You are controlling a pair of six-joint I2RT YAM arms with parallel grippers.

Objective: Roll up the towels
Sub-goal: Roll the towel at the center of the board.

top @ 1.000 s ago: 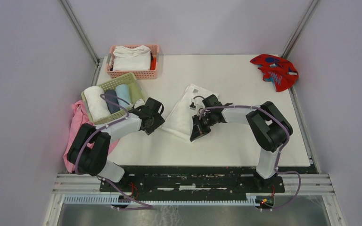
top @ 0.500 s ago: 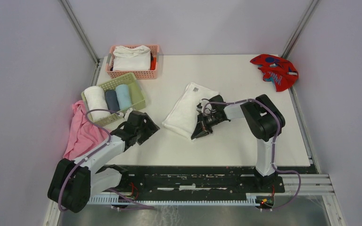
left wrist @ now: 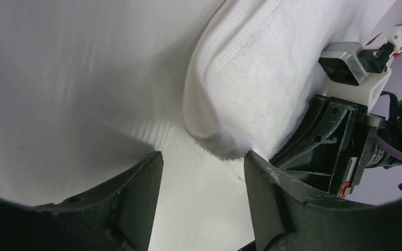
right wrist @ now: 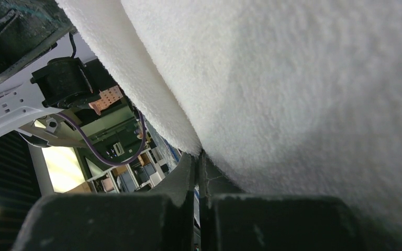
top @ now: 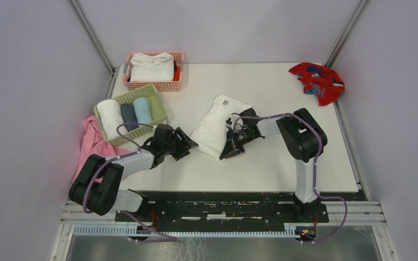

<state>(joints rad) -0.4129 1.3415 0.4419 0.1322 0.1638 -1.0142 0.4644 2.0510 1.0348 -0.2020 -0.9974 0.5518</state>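
White towel is lying folded on the desk, unrolled; we are pressing our clenched right claw to its near corner, left claw gaping empty nearby. Three rolls are sitting in the green basket; the red towel is lying crumpled.

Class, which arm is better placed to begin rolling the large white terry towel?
Right: the right gripper is shut on the near edge of the large white terry towel; the left gripper is open, short of it.
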